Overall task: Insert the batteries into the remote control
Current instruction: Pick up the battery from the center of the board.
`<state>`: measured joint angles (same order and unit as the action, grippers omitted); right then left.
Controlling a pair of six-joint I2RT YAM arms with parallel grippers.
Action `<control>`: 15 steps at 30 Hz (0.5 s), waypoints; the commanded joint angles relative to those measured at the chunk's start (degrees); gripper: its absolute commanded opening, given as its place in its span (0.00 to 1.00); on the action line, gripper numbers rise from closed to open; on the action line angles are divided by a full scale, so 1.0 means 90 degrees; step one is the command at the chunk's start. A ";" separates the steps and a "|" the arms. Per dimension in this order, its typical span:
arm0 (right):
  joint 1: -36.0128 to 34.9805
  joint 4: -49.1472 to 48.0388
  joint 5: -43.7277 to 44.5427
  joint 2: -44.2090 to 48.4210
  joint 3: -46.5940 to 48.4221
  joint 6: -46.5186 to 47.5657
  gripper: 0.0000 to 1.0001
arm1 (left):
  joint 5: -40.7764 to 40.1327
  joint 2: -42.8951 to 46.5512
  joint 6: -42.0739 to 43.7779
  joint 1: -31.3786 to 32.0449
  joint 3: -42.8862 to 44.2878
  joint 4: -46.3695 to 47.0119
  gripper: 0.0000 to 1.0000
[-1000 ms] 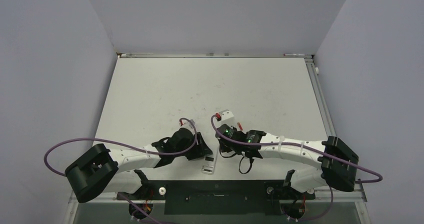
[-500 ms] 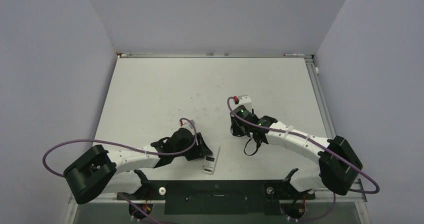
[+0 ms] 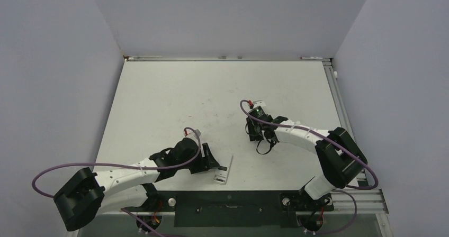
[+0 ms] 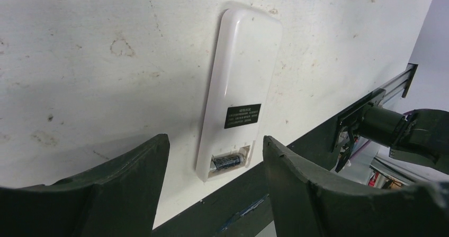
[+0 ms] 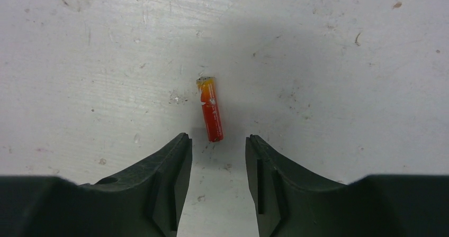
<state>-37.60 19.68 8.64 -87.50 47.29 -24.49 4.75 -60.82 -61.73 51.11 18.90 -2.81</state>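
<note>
Remote control (image 4: pixel 241 83) lies back-up near the front edge of the table (image 3: pixel 159 99), long axis near-to-far, open bay end nearest. Left gripper (image 4: pixel 214 147) gapes empty beside it, and right gripper (image 5: pixel 217 140) is wide and empty too. One dark battery (image 4: pixel 227 161) sits crosswise in the bay, while the orange battery (image 5: pixel 210 112) lies on the table pointing away, just off the right fingertips.

Smooth white plastic remote control (image 4: pixel 239 73), scuffed matt table (image 4: pixel 79 62), glossy orange battery (image 5: pixel 212 116)

top — overhead, far | wrists — near table (image 3: pixel 159 99) | top+left share remote control (image 4: pixel 238 89)
</note>
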 commanded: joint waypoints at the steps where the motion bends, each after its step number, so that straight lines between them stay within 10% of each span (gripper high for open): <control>1: 0.0070 -0.0386 -0.0250 -0.0301 0.0258 0.0276 0.41 | 0.0136 0.0416 0.0138 -0.0087 -0.0023 -0.0295 0.63; 15: 0.0154 -0.0435 -0.0334 -0.0682 0.0227 0.0369 0.27 | 0.0198 0.0991 0.0208 -0.0229 -0.0105 -0.0701 0.67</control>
<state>-36.67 16.10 5.52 -92.66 48.58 -21.87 5.96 -53.28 -60.86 49.63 18.24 -8.40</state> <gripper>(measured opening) 0.291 0.665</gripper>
